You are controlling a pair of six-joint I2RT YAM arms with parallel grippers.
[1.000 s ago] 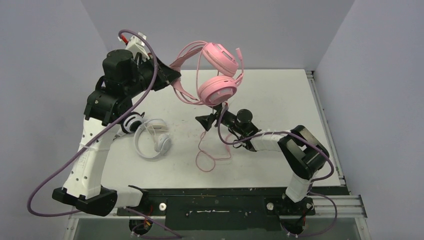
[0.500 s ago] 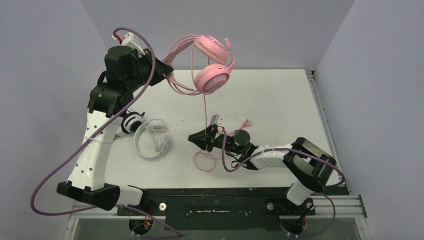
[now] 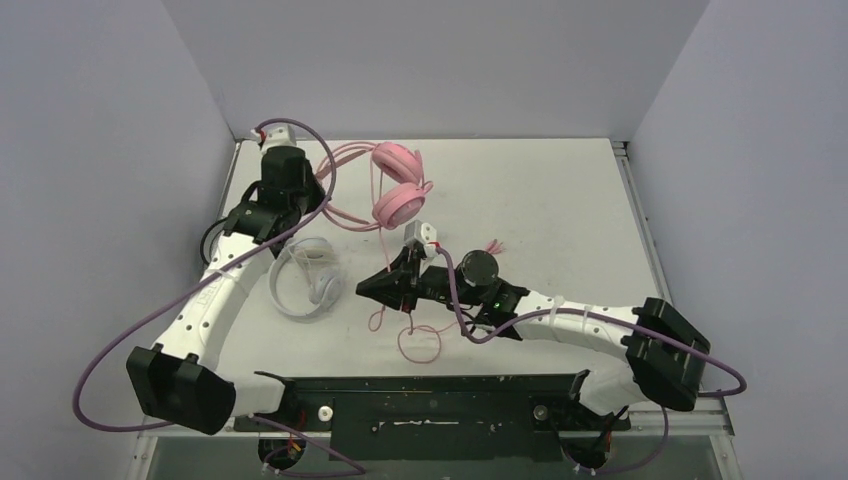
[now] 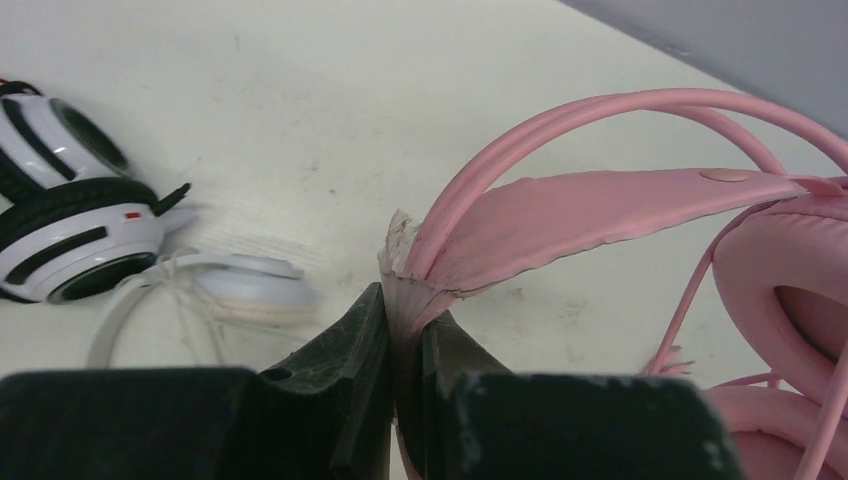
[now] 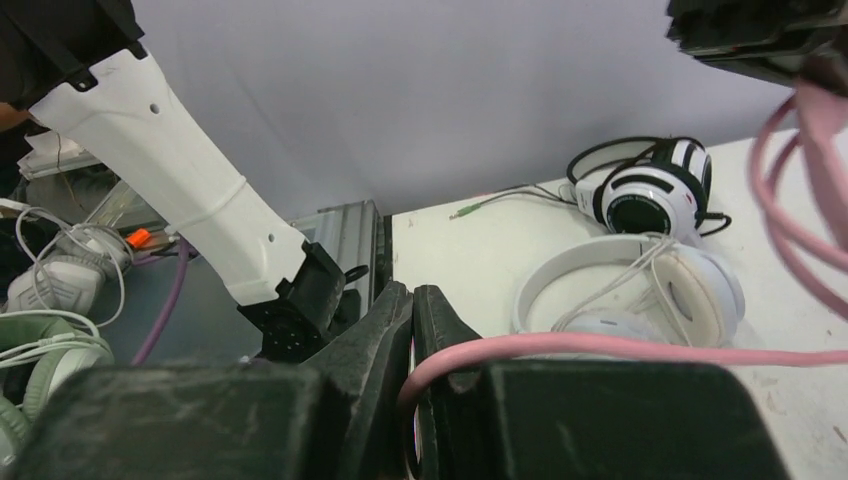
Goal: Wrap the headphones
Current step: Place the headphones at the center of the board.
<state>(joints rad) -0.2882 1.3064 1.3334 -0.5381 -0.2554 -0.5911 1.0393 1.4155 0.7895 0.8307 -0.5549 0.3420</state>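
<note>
The pink headphones (image 3: 396,186) hang well above the far left of the table, and my left gripper (image 3: 318,198) is shut on their padded headband (image 4: 600,205). Their pink cable (image 3: 420,342) drops from the ear cups and coils loosely on the table. My right gripper (image 3: 365,288) is shut on that cable (image 5: 600,345), which curls out from between its jaws. The all-white headphones (image 3: 305,280) lie flat beside the left arm. The black-and-white headphones (image 4: 70,220) lie just past them, also seen in the right wrist view (image 5: 650,185); the left arm hides them from above.
A loose pink cable end (image 3: 490,246) lies mid-table behind the right wrist. The left arm's white link (image 5: 180,190) stands close to the right gripper. Past the table's front edge (image 5: 390,260), more headsets (image 5: 45,340) lie lower down. Grey walls enclose the table.
My left arm has lowered the pink headphones from higher up, still well above the table. My right gripper has moved left and nearer and has closed on the pink cable.
</note>
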